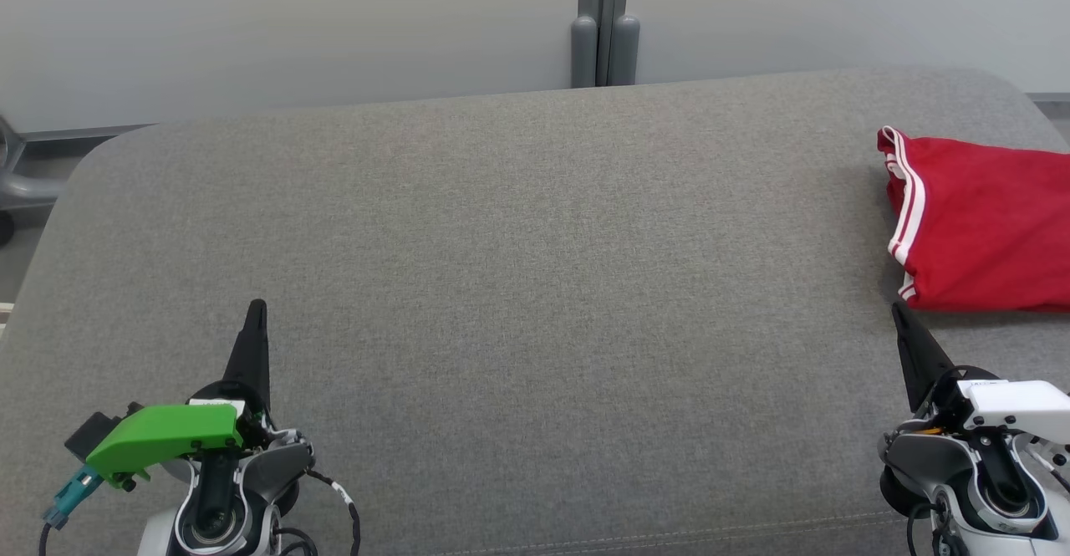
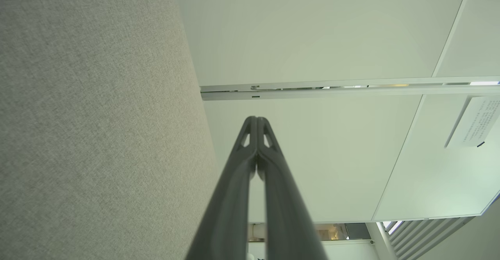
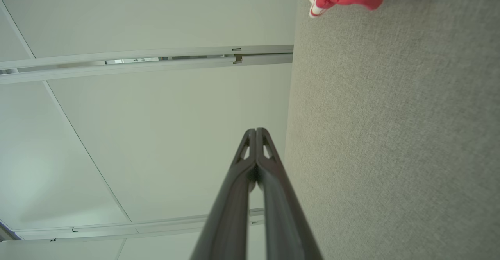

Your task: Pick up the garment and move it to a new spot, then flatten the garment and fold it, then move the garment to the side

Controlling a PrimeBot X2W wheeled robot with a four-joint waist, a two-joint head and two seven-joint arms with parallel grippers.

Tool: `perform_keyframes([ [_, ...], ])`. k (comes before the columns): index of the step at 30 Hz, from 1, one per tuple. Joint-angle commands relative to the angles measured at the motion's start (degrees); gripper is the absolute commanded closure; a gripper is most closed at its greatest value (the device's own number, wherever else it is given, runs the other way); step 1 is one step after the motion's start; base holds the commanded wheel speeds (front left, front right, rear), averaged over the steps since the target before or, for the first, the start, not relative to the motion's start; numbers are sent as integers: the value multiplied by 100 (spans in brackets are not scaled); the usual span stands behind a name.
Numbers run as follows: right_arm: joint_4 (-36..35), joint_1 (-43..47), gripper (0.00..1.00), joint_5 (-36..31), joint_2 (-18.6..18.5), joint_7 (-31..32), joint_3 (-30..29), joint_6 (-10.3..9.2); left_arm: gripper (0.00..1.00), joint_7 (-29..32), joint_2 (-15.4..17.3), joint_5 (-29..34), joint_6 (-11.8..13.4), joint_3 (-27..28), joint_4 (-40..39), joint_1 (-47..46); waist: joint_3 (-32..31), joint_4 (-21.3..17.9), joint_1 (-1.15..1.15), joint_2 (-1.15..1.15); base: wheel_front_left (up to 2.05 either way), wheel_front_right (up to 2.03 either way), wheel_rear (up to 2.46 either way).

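- Lying folded at the far right of the grey cloth-covered tabletop (image 1: 501, 230) is one red garment (image 1: 978, 230) with white stripes along its edge. The head view's right border cuts it off.
- Behind the tabletop stand pale wall panels (image 1: 292, 29) and two grey posts (image 1: 604, 38) side by side.
- Open grey cloth stretches from the stitched near edge up to the rounded far corners, between the two grippers.
- The left gripper (image 1: 257, 312) sits at lower left with a green housing (image 1: 163, 435) on its wrist. Its jaws are clenched on nothing, well apart from the garment.
- The right gripper (image 1: 901, 315) sits at lower right, its jaws clenched and empty. Its tip is near the garment's front corner but not touching it.
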Motion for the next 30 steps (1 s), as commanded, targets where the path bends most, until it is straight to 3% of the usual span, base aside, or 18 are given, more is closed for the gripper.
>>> perform_keyframes([
  [1, 8, -59, 100, 19, -25, 13, -18, 2, 100, 5, 2, -17, -21, 5, -7, -52, 0, 0, 0, 0, 0, 0, 0],
  [30, 8, -59, 100, 17, -23, 12, -19, 2, 100, -1, 2, -24, -21, -2, -8, -52, 0, 0, 0, 0, 0, 0, 0],
])
